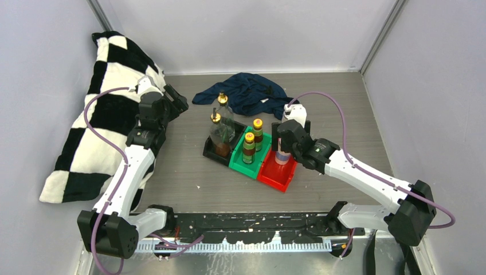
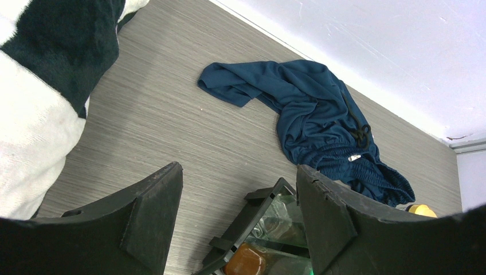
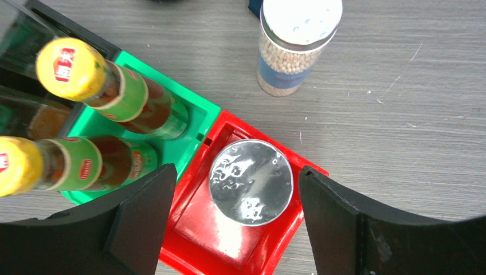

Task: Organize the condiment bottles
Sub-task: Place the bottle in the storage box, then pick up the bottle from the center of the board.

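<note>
I judge the sorting nearly finished. The two glass bottles (image 1: 221, 123) stand in the black bin (image 1: 209, 150), and the two yellow-capped bottles (image 1: 253, 140) stand in the green bin (image 1: 238, 163) next to it. One jar (image 3: 250, 180), its top shiny from above, stands upright in the red bin (image 1: 275, 179). My right tool (image 3: 236, 170) hangs directly over that jar. Its fingers are apart with a gap on each side of the jar, so it grips nothing. What is left, as I see it, is the white-capped jar (image 3: 295, 48), which stands on the worktop (image 3: 390, 126) just beyond the red bin and belongs beside its twin. My left tool (image 2: 238, 167) is off to the side over bare worktop, fingers apart and empty.
</note>
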